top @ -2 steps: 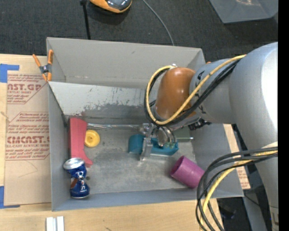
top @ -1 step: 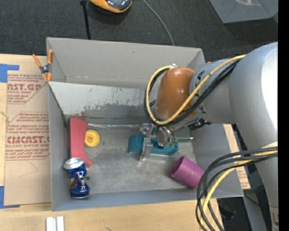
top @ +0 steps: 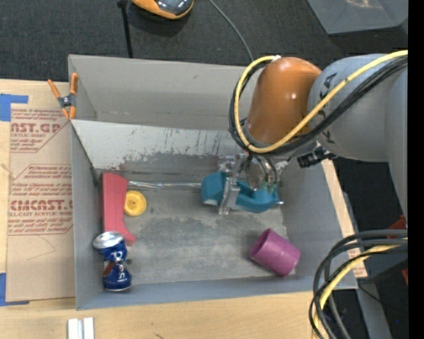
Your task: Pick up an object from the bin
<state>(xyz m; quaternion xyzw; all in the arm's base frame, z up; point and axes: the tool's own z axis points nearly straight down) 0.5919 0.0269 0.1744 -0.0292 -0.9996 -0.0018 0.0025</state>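
Teal plastic piece (top: pixel 213 189), smooth and curved, lies under the gripper (top: pixel 250 195), its metal fingers (top: pixel 228 196) spread astride.

Partly hidden under the pincer (top: pixel 248 191): a blue-green thing (top: pixel 212 189) in the middle of the bin (top: pixel 165 99), shape hard to make out. Cut off by the top edge: an orange and black thing (top: pixel 162 5) outside the bin. Cut off by the right edge: the grey arm (top: pixel 371 112). Too small to read: most of the writing on the crushed blue can (top: pixel 114 265) in the near left corner.
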